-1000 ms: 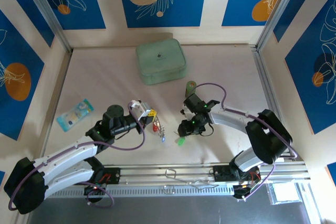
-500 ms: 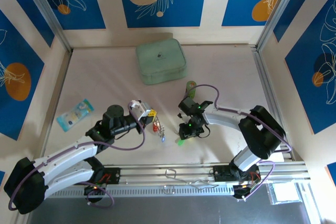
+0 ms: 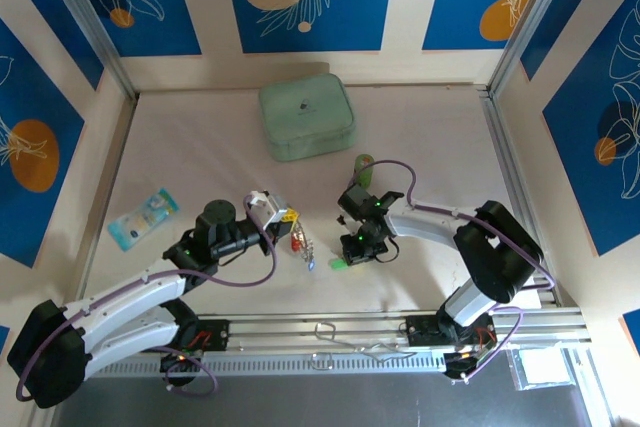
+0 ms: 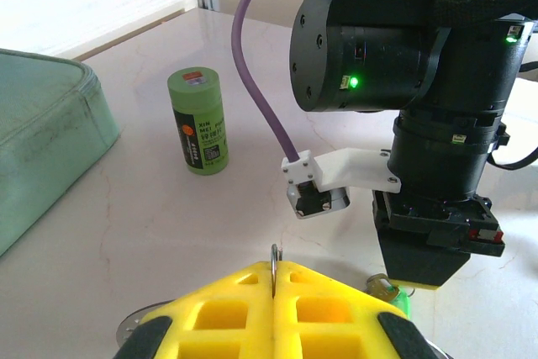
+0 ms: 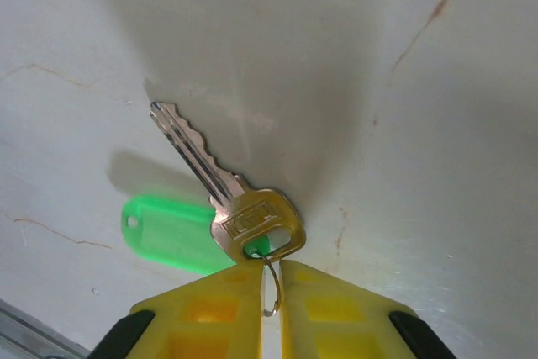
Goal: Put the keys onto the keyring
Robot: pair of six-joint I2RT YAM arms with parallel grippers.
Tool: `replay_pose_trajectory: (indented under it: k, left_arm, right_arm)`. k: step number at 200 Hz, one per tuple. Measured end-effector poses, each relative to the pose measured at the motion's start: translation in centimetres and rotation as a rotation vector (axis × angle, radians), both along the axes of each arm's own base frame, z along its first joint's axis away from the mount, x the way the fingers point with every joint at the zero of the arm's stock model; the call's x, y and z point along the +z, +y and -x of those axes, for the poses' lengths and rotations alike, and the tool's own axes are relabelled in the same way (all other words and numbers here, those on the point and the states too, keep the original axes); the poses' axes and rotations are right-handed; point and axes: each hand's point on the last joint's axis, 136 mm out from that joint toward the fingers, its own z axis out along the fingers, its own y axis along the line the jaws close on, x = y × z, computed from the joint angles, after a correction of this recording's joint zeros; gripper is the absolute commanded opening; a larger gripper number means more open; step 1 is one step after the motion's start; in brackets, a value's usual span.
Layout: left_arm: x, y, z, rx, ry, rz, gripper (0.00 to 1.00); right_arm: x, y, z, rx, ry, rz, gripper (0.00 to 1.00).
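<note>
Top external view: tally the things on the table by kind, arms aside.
Mint-green case: 1
Green cylinder: 1
Blue packet: 1
Keys made out: 3 (red-tagged key, blue-tagged key, green-tagged key)
Total: 6

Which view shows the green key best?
Right wrist: the green key is close up, blade, head and tag clear, its loop between the fingers. Top external gives a green speck; left wrist, a green sliver.
</note>
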Motion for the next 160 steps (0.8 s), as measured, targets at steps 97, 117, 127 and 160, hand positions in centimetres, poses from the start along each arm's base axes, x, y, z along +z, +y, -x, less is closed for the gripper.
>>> replay_pose_trajectory:
  k: [97, 117, 127, 160]
  left_arm:
    - [-0.04, -0.01, -0.01, 0.000, 0.001, -0.001, 0.00]
    - [-0.04, -0.01, -0.01, 0.000, 0.001, -0.001, 0.00]
    - [-0.04, -0.01, -0.01, 0.000, 0.001, -0.001, 0.00]
    - [-0.04, -0.01, -0.01, 0.000, 0.001, -0.001, 0.00]
  right_arm:
    - [0.70, -0.15, -0.57, 0.051, -0.073, 0.077, 0.08]
    - [0.59, -0.05, -0.51, 0.059, -0.073, 0.084, 0.13]
    - [0.38, 0.01, -0.45, 0.064, -0.068, 0.090, 0.14]
    - [-0.04, 0.00, -0.31, 0.067, -0.057, 0.101, 0.14]
